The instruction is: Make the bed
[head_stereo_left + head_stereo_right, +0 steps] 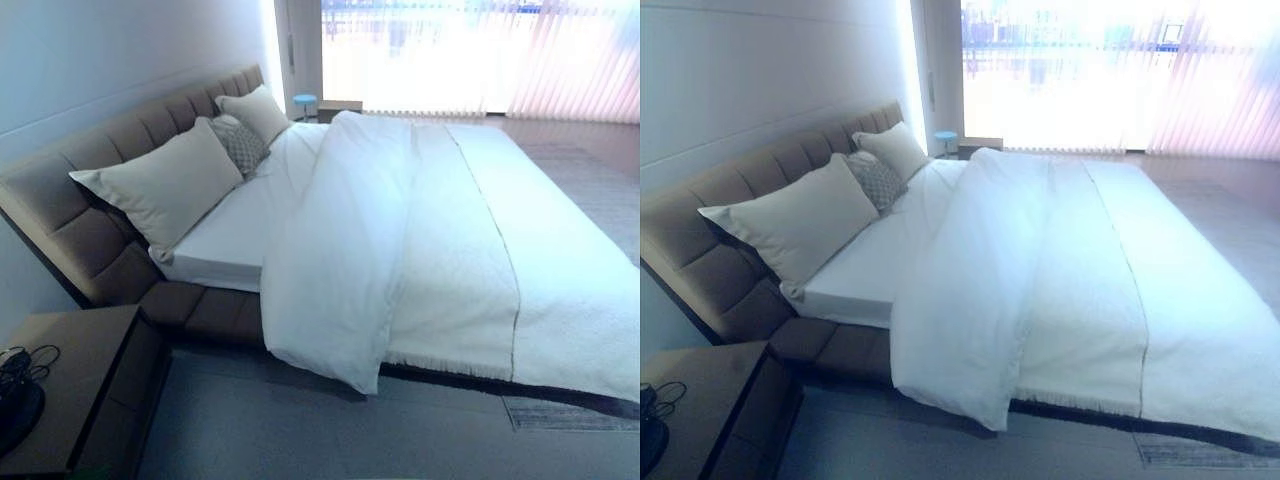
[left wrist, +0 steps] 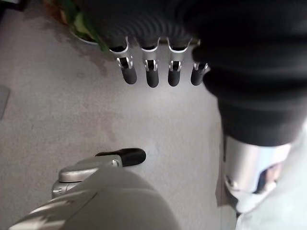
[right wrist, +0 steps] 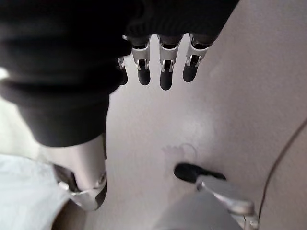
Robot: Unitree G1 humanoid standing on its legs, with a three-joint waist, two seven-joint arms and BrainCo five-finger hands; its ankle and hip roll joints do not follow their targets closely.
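Leftmost, a dark nightstand (image 1: 70, 385) stands beside the bed (image 1: 200, 310), whose padded headboard (image 1: 90, 190) backs two pale pillows (image 1: 165, 185) with a patterned cushion (image 1: 240, 145) between them. Next comes bare sheet (image 1: 235, 235), then the white duvet (image 1: 350, 250), bunched and hanging over the near edge, with a cream blanket (image 1: 560, 270) across the foot. Both hands hang over the floor, the left hand (image 2: 158, 52) and right hand (image 3: 158, 48) with fingers relaxed and straight, holding nothing.
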